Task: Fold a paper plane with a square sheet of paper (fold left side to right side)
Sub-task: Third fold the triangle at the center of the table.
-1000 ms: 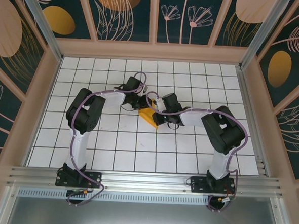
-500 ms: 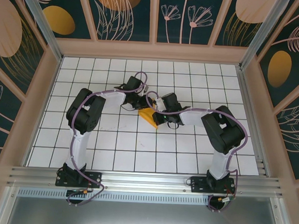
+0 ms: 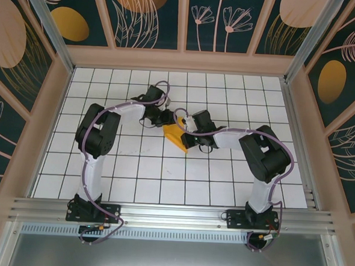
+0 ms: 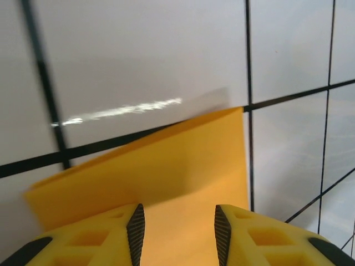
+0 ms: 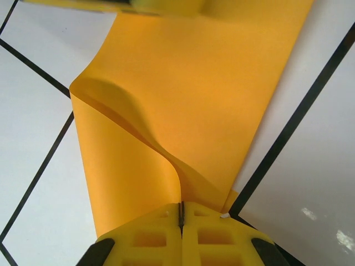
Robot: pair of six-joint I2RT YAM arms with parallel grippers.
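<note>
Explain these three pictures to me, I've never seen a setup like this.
These are two robot arms bolted at the near edge of a white tiled table. One picture looks down from above; the other two come from cameras on each wrist, with yellow fingers at the bottom. A sheet of orange paper, partly folded, lies in the middle. The right end effector is shut, pinching a raised curl of it. The left end effector has its jaws apart over the paper.

Top looks down; wrists closely share paper (image 5: 211,100).
</note>
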